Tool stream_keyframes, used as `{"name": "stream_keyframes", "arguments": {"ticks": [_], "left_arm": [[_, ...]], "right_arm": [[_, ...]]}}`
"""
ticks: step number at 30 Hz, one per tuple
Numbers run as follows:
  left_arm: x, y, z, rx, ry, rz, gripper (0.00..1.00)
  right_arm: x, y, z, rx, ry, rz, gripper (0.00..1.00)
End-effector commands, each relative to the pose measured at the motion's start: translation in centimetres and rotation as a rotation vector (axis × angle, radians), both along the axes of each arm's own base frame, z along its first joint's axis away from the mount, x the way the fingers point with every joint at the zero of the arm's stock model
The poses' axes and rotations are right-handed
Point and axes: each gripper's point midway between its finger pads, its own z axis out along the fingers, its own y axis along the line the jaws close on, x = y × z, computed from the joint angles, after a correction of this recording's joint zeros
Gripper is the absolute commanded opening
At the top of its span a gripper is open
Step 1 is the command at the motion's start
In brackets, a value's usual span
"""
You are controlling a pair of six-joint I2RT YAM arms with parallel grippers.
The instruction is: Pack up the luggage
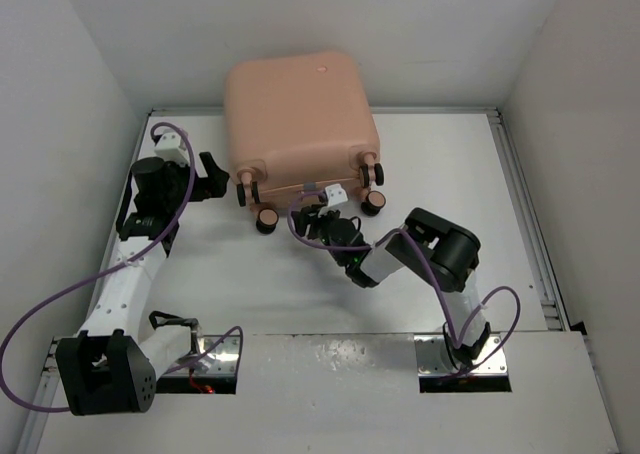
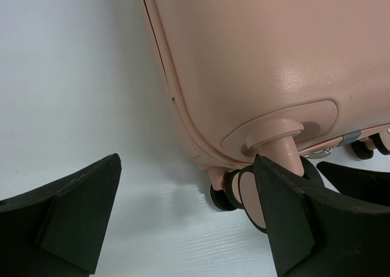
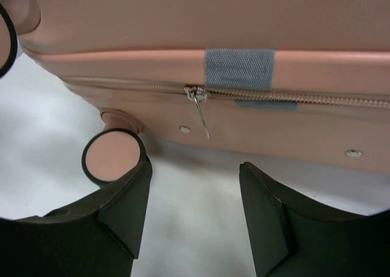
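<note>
Right gripper (image 3: pixel 194 173), jaws apart and empty, facing zipper pull (image 3: pixel 201 113) on luggage (image 1: pixel 300 114). Left gripper (image 2: pixel 186 167), jaws wide apart, empty, beside a corner wheel (image 2: pixel 242 193). Luggage lying on white desk (image 1: pixel 250 274).

Luggage (image 3: pixel 244 21) mostly off-frame (wrist views)

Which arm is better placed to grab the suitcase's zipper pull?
Right. The right end effector, open, faces the zipper pull on the luggage; the left end effector is at a corner wheel instead.
</note>
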Motion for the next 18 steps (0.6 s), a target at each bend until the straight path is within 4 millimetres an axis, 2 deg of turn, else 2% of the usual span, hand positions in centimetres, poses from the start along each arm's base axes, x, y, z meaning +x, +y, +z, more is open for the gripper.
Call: {"name": "stream_keyframes", "arguments": {"ticks": [1,3,4,6,11,18], "left_arm": [[0.5,0.2,1.2,-0.008,-0.05,0.014,0.95],[0.4,0.2,0.8,-0.017,-0.039,0.017,0.95],[0.4,0.2,0.8,-0.017,-0.039,0.017,0.95],[0.4,0.5,0.6,-0.018,-0.03,0.026,0.95],[0.4,0.5,0.6,-0.018,-0.03,0.026,0.95],[0.3,0.5,0.1,-0.027,-0.019,0.029,0.95]], "right_arm": [[1.3,1.1,5.3,0.158,-0.144,-0.029,0.6],[1.6,1.5,5.7,0.148,-0.164,-0.032,0.6],[1.8,1.5,5.2,0.14,-0.159,-0.039,0.6],[2.5,1.5,5.9,0.14,-0.18,-0.065,0.6],[3.0,1.6,6.0,0.144,-0.196,-0.083,0.49],[3.6,1.5,7.4,0.162,-0.235,-0.121,0.42]]}}
